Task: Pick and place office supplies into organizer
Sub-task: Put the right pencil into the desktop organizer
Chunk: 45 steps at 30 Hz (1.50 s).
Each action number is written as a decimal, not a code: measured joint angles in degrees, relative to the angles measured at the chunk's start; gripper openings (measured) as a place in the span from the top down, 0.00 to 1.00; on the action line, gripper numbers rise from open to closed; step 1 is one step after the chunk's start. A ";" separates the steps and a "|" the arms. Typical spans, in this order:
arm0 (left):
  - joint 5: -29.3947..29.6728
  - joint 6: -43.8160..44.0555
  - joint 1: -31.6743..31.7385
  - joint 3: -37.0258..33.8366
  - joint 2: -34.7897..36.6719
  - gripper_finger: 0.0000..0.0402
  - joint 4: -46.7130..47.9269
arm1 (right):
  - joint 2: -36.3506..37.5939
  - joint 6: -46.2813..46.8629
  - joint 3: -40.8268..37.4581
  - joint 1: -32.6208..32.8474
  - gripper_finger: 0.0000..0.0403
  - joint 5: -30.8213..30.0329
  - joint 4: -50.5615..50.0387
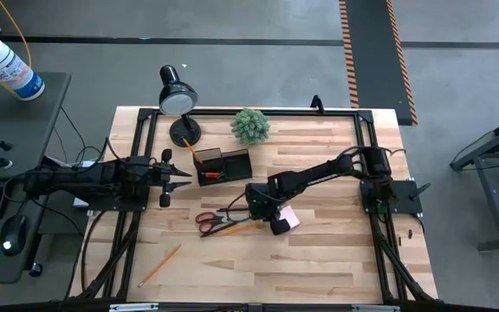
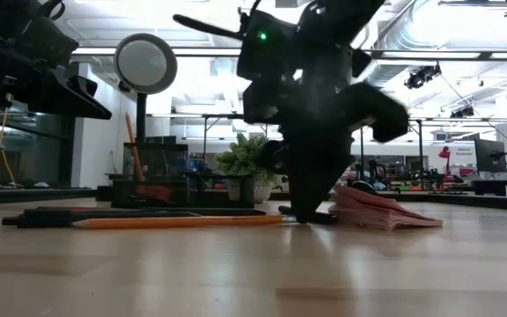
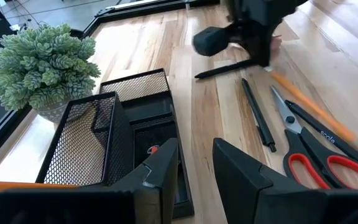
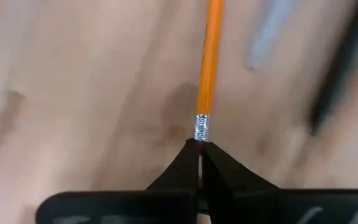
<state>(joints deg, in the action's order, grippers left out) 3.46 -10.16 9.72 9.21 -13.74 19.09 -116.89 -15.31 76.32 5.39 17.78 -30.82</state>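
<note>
Right gripper [image 4: 199, 148] pinched on the orange pencil's [image 4: 211, 59] eraser end, beside the scissors [image 3: 316, 158] — light, stiff, probably pivots from that end; mid-shaft grip is safer.

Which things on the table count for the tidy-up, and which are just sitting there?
For the job: organizer; scissors; black pen; pink notepad; loose pencil; pencil pinched at its eraser end by the right gripper.
Just there: potted plant; desk lamp.
</note>
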 joint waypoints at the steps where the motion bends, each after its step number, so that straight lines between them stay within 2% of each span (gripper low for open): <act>1: 0.00 -0.01 0.02 0.00 0.00 0.78 0.00 | -0.07 -0.24 0.93 0.10 1.00 0.27 -0.85; 5: 0.00 -0.01 0.02 0.00 0.00 0.78 0.00 | 0.10 -1.48 3.94 0.27 1.00 2.20 -2.26; 14: 0.00 -0.01 0.00 0.00 0.00 0.78 0.87 | 0.12 -4.01 10.77 0.53 1.00 0.74 -9.36; 22: 0.00 -0.01 0.02 0.00 -0.02 0.78 0.87 | 0.23 -6.27 19.56 0.47 1.00 -11.30 -23.08; 30: 0.00 -0.01 0.02 0.00 -0.02 0.78 1.34 | 0.32 -8.03 27.48 -1.09 1.00 -15.03 -28.96; 33: 0.00 -0.01 0.00 0.00 -0.02 0.78 1.88 | 0.32 -9.16 30.19 -1.29 1.00 -18.23 -31.55; 40: 0.00 -0.01 0.00 0.00 -0.02 0.78 2.09 | 0.34 -10.32 37.00 -4.41 1.00 -27.73 -38.06; 45: 0.00 -0.01 0.01 0.00 -0.02 0.78 2.08 | 0.43 -13.72 39.75 -7.28 1.00 -37.17 -38.96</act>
<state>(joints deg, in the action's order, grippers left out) 3.46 -10.17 9.72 9.21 -13.76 21.17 -116.46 -29.03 116.07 -1.89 -19.38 -69.78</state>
